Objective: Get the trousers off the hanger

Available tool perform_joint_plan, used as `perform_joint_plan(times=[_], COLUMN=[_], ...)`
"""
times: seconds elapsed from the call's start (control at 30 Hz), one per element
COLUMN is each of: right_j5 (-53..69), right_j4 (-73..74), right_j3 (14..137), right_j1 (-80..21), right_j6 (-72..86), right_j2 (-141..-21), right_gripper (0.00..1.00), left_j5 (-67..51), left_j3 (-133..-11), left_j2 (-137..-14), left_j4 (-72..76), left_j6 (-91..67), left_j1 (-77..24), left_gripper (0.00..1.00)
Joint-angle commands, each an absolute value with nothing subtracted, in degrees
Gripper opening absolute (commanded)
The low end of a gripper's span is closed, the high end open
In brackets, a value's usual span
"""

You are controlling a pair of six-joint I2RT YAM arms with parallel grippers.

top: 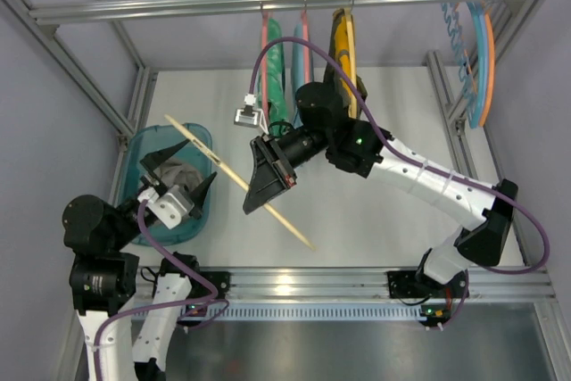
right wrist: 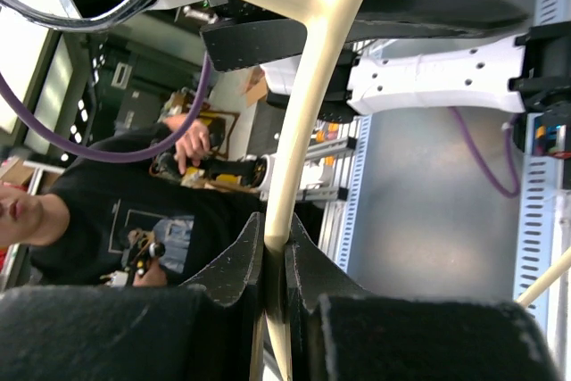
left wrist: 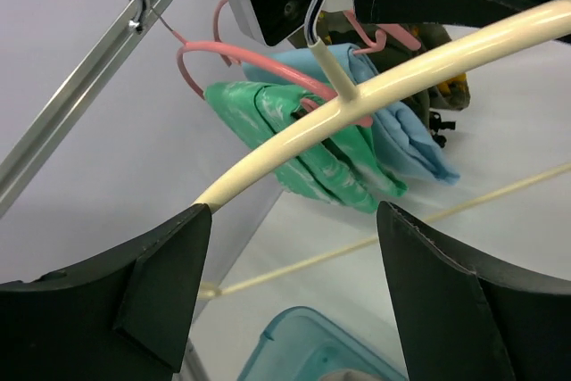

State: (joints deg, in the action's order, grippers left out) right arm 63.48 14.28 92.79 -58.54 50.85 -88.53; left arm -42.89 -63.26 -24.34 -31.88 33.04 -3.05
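The cream-beige hanger (top: 234,177) is bare and held slanted above the table. My right gripper (top: 252,186) is shut on its rim. In the right wrist view the fingers (right wrist: 245,260) pinch the cream bar (right wrist: 308,104). The grey trousers (top: 183,170) lie crumpled in the teal bin (top: 141,138), off the hanger. My left gripper (top: 178,176) is open and empty, high above the bin and the trousers. In the left wrist view its jaws stand wide apart (left wrist: 293,220), with the hanger's bar (left wrist: 419,64) crossing above them and the bin's rim (left wrist: 285,327) below.
A rail at the back holds pink hangers with a green garment (top: 277,78), a blue one (top: 299,64) and a yellow-and-black one (top: 343,42). Orange and blue hangers (top: 477,51) hang at far right. Aluminium frame posts border the table.
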Motion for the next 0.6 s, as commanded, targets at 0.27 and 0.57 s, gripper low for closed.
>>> perform_joint_plan(times=[0.27,0.57], right_j5=[66.3,64.8], right_j4=[8.6,6.7], right_j3=[97.0,98.6], right_j1=[-62.9,-58.8], right_j6=[54.0,57.8], right_j2=[-90.9,-92.1], right_gripper=[0.0,0.0], left_j5=[-51.0,-46.1], left_j3=[-61.6,-59.8], left_j2=[-25.0,-17.1], left_j4=[-32.7,-32.7], left_j6=[52.9,50.4], left_j1=[-2.8,-2.8], left_gripper=[0.77,0.79])
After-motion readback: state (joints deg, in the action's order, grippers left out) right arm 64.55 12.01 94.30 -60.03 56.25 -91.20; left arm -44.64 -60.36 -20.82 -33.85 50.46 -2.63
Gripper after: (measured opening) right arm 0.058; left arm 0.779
